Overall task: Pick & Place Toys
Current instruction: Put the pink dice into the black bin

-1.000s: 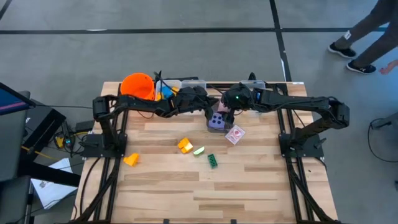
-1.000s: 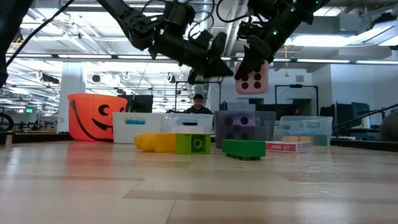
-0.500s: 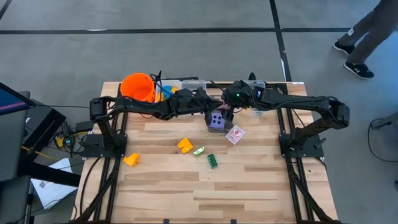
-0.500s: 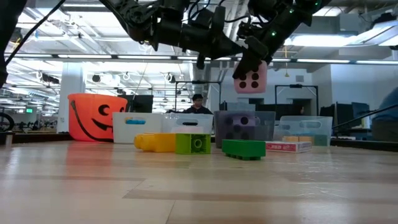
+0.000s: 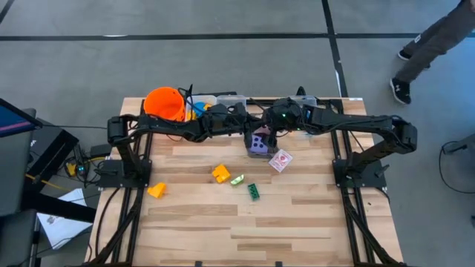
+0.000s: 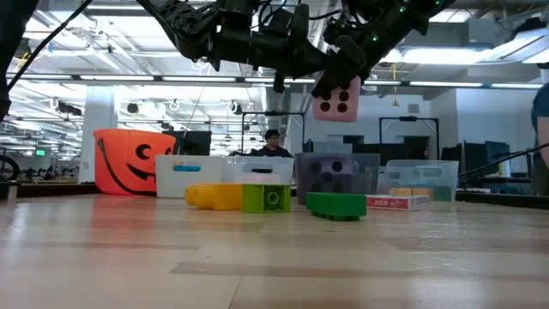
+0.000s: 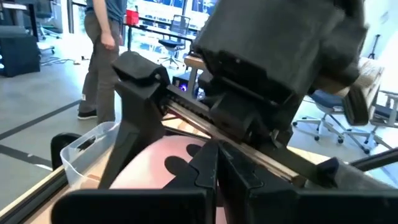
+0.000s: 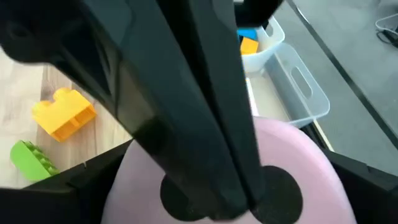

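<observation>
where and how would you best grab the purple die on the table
Take the purple die by two opposite flat side faces, coming straight down from above. It sits in a grey see-through bin with its top bare, and its soft cube shape suits a wide claw. The card lies just beside it, so probably pinch the other pair of faces. The right claw already holds the pink die.

Your count of what sits on and above the table (image 5: 297,222)

You have two arms, each ending in one pincer, left (image 6: 279,81) and right (image 6: 336,73). You have two soft dice: one pink die (image 6: 335,97) and one purple die (image 5: 258,143). Loose small blocks number four: two orange-yellow blocks (image 5: 220,173) (image 5: 156,190), one light green block (image 5: 237,179), one dark green block (image 5: 254,191). Add one pink-and-white card (image 5: 280,160), one orange bucket (image 5: 165,103), and at least two clear bins (image 6: 225,176) (image 6: 420,176).
</observation>
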`<state>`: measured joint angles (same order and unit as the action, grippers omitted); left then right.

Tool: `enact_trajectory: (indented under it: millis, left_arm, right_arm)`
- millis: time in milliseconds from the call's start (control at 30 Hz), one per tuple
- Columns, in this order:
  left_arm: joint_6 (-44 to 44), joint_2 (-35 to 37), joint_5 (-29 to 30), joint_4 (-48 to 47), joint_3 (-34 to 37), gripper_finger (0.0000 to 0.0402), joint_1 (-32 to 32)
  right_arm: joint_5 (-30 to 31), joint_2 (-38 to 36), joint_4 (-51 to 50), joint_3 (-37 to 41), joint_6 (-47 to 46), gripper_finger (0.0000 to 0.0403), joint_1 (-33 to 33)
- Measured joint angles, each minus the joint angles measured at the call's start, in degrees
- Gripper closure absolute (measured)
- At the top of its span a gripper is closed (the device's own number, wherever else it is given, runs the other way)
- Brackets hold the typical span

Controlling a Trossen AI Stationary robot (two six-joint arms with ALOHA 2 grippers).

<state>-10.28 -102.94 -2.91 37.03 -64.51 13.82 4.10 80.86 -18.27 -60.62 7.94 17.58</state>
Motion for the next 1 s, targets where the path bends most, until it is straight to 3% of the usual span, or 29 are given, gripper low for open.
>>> enact_trajectory:
  millis: [433, 733, 1000]
  left_arm:
    - [1.5, -1.3, -0.2, -1.2, -0.1, 0.0402, 0.1]
    - [-0.7, -7.9, -1.1, 7.6, -0.3, 0.0402, 0.7]
    - [-0.8, -8.0, -1.2, 7.2, -0.2, 0.0402, 1.5]
  right_arm:
    - [0.0, 0.1, 0.9, 0.2, 0.2, 0.0003, 0.0]
    - [0.6, 0.3, 0.0, 0.3, 1.7, 0.0003, 0.5]
    - [0.5, 0.2, 0.4, 0.3, 2.2, 0.0003, 1.4]
